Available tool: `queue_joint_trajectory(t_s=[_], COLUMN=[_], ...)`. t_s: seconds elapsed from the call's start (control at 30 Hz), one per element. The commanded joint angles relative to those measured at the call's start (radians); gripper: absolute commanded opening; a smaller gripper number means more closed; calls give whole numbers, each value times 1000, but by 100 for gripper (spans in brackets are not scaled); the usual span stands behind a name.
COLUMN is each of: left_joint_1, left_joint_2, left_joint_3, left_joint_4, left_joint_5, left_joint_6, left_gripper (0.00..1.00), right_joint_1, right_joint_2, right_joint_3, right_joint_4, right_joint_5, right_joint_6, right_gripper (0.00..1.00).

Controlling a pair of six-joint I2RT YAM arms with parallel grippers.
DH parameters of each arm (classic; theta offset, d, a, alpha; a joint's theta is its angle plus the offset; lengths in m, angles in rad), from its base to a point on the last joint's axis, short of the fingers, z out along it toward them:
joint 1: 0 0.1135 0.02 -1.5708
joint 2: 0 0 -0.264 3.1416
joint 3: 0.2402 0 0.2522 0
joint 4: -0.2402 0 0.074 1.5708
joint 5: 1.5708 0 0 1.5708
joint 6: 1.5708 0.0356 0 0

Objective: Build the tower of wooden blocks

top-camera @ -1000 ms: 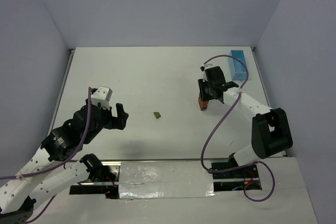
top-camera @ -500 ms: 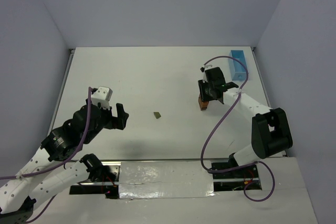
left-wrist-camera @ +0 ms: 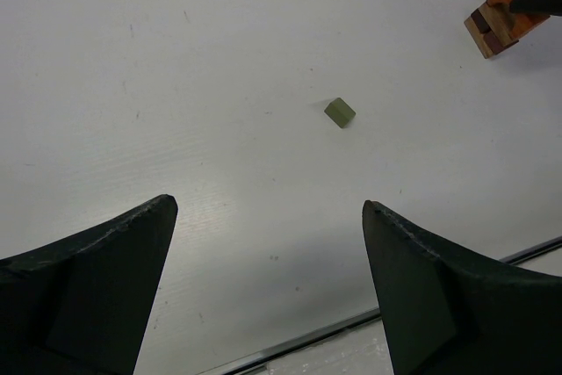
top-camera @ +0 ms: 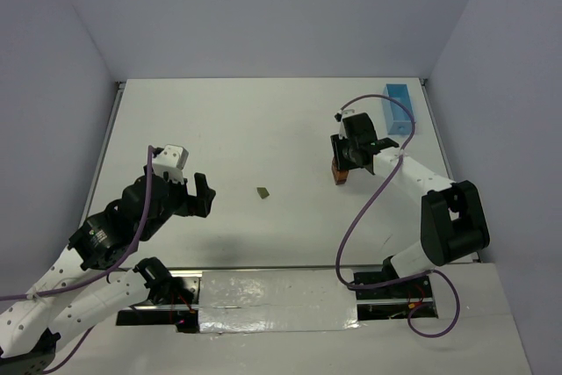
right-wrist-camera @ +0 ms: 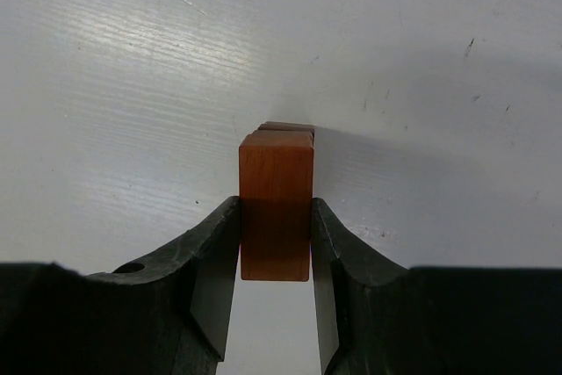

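Observation:
The wood block tower (top-camera: 339,173) is a small stack at the right of the table, with an orange block (right-wrist-camera: 276,204) on top and a dark brown block (right-wrist-camera: 287,126) showing beneath it. My right gripper (right-wrist-camera: 275,210) is shut on the orange block, with both fingers pressed on its sides, and stands over the stack (top-camera: 346,161). A loose olive-green block (top-camera: 262,191) lies alone mid-table, and also shows in the left wrist view (left-wrist-camera: 340,112). My left gripper (left-wrist-camera: 268,206) is open and empty, well short of the olive block. The stack shows far right in the left wrist view (left-wrist-camera: 498,24).
A light blue tray (top-camera: 399,107) stands at the back right corner, behind the right arm. The table's front edge (left-wrist-camera: 351,327) runs just below the left gripper. Grey walls close in the table on three sides.
The right gripper has shifted very slightly at the stack. The left arm and the olive-green block have not moved.

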Motion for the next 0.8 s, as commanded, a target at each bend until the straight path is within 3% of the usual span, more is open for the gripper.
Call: queue_joint_trajectory(t_s=[0.0, 0.77], left_joint_1=[3, 1], left_joint_2=[-6, -3], left_joint_3=[4, 3], left_joint_4=[41, 46], left_joint_5=[5, 19], left_joint_6=[14, 22], left_gripper=[99, 99], right_joint_1=[4, 7], right_joint_2=[-6, -11], right_joint_3=[-6, -3], right_joint_4=[18, 11], right_joint_5=[8, 11], right_joint_6=[4, 6], right_gripper=[36, 46])
